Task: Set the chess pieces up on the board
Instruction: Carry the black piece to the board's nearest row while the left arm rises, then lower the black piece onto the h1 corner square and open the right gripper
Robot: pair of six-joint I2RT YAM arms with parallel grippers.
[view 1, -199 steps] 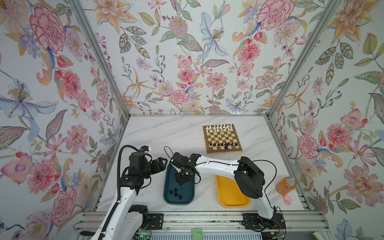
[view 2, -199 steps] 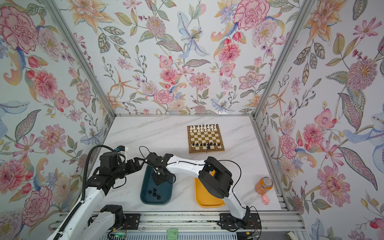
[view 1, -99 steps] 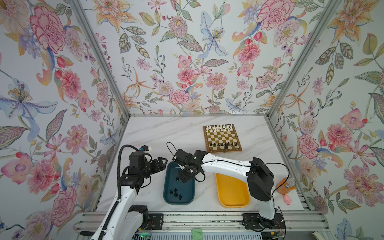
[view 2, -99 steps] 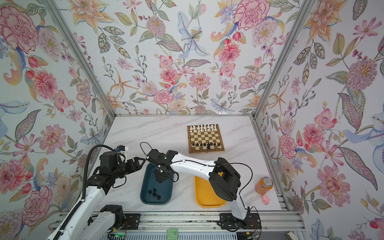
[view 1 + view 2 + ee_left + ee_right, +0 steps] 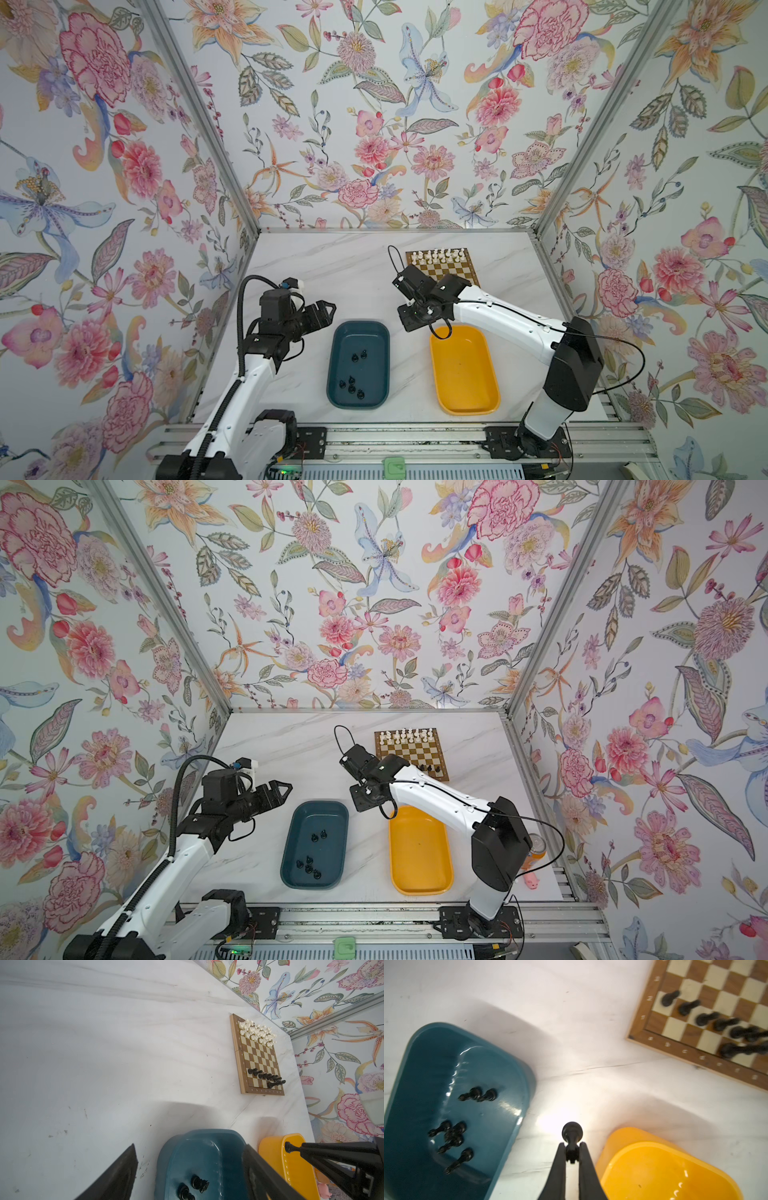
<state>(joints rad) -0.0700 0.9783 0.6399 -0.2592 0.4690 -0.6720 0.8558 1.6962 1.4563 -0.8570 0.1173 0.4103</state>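
1. The right gripper (image 5: 572, 1146) pinches a black chess piece (image 5: 572, 1132) by its narrow top, with the round base pointing outward. In both top views it hangs near frame centre, between the teal tray (image 5: 374, 340) and the board (image 5: 238, 1053).
2. The left gripper (image 5: 327, 309) has its fingers spread wide, left of centre, beside the teal tray's upper-left corner.
3. The board lies upper right on the table. White pieces (image 5: 440, 255) fill its far rows and black pieces (image 5: 428, 767) stand on its near rows.
4. Loose black pieces (image 5: 351, 384) lie in the teal tray, with the yellow tray (image 5: 463, 370) to its right.
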